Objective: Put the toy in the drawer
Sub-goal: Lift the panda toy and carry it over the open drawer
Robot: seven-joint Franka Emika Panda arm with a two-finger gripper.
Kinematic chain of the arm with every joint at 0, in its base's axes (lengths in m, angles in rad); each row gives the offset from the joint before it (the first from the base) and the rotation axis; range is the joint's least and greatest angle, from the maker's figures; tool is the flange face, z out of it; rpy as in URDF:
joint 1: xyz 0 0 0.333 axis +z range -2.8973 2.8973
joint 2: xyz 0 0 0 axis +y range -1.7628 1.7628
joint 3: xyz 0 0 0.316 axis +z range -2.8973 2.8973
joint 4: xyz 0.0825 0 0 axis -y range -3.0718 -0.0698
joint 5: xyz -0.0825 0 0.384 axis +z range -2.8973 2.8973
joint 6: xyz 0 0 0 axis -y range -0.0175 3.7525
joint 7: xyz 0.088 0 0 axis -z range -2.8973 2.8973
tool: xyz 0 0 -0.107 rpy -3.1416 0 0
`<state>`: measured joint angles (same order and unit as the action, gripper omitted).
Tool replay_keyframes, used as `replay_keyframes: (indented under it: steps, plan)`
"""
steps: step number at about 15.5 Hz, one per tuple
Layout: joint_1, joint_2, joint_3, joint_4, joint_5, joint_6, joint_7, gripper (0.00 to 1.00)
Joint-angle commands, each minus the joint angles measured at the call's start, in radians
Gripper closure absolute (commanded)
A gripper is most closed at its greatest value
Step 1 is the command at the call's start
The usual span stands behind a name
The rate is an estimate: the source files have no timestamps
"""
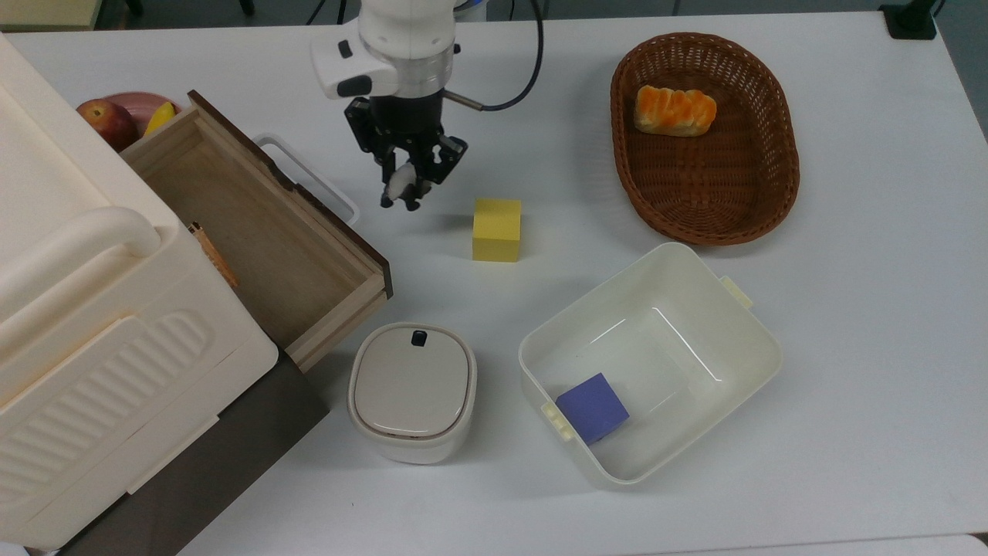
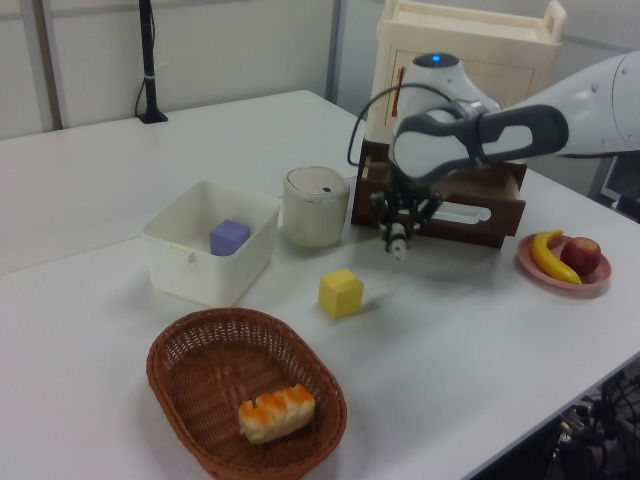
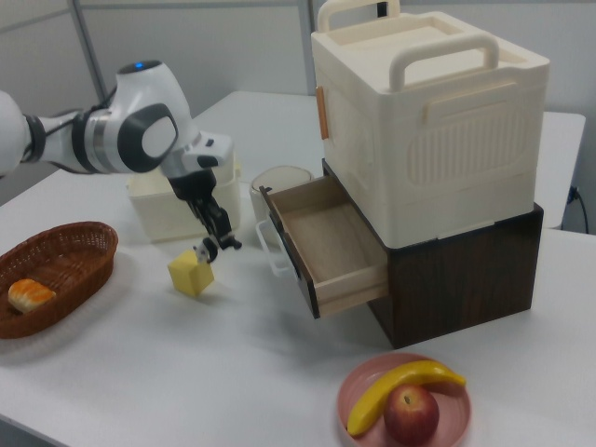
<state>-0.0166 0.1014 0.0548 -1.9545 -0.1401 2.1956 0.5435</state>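
While clamped in pincer point(image 1: 402, 191) above table, toy point(image 1: 398, 184) hangs beside open drawer point(image 1: 255, 232); orientation unclear.

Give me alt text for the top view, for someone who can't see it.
A white robot arm's pincer holds a tiny toy above the table, between an open wooden drawer and a yellow cube. Nearby sit a lidded pot, a white bin holding a purple cube, and a wicker basket with bread.

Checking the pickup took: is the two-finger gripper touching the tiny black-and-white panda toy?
Touching. In the top view the gripper has its fingers closed on the toy, held off the white table.
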Motion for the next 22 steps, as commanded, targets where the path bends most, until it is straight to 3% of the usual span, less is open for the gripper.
replay_keyframes:
  steps: [1,5,9,16,22]
  plan:
    - [0.009,-0.015,0.010,0.084,0.065,-0.051,-0.011,1.00]
    - [-0.026,-0.017,-0.016,0.184,0.099,-0.071,-0.020,1.00]
    - [-0.075,-0.008,-0.064,0.227,0.102,-0.065,-0.052,1.00]
    - [-0.195,0.063,-0.078,0.229,0.097,0.007,-0.112,1.00]
    - [-0.229,0.101,-0.078,0.229,0.085,0.059,-0.125,1.00]
